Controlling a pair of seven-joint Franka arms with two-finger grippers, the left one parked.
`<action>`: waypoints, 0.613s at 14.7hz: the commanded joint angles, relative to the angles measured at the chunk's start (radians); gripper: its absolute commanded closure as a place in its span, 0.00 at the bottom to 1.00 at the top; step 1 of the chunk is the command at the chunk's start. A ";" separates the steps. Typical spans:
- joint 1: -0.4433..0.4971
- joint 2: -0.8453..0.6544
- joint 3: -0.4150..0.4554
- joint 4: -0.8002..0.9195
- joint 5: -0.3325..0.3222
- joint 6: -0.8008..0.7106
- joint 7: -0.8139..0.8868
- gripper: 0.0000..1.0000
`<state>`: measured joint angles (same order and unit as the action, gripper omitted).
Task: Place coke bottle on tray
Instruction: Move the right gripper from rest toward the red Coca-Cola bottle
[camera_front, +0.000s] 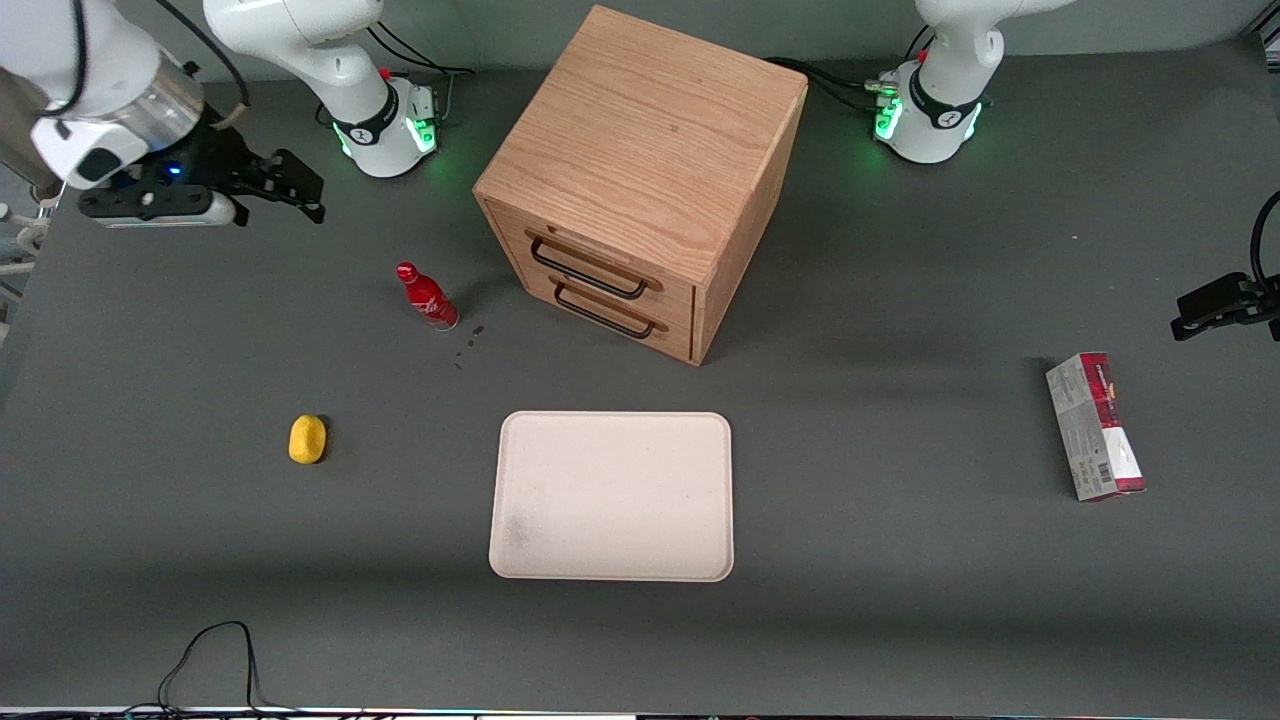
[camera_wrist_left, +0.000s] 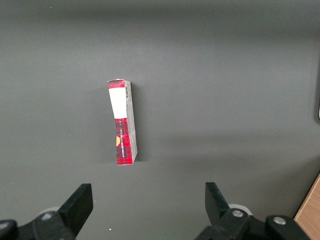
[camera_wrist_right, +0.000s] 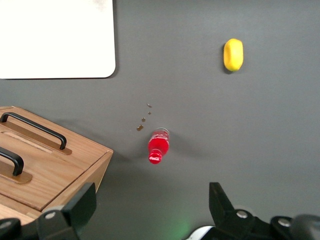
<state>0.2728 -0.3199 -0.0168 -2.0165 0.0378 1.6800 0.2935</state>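
Note:
The coke bottle (camera_front: 428, 297) is a small red bottle with a red cap, standing upright on the dark table beside the drawer cabinet's front. In the right wrist view the coke bottle (camera_wrist_right: 158, 145) shows from above. The cream-white tray (camera_front: 612, 496) lies flat and bare, nearer the front camera than the cabinet; one rounded corner of the tray (camera_wrist_right: 55, 40) shows in the wrist view. My gripper (camera_front: 290, 190) hangs high above the table, farther from the front camera than the bottle and well apart from it. The gripper (camera_wrist_right: 151, 200) is open with nothing between its fingers.
A wooden drawer cabinet (camera_front: 640, 180) with two black handles stands at the table's middle. A yellow lump (camera_front: 307, 439) lies nearer the front camera than the bottle. A red-and-grey carton (camera_front: 1095, 427) lies toward the parked arm's end. Small dark spots mark the table by the bottle.

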 joint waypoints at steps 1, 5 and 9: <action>0.052 -0.100 -0.008 -0.157 0.011 0.079 0.030 0.00; 0.140 -0.131 -0.006 -0.228 0.005 0.096 0.052 0.00; 0.141 -0.174 -0.008 -0.287 -0.015 0.104 0.052 0.00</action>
<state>0.4071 -0.4420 -0.0166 -2.2488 0.0362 1.7557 0.3267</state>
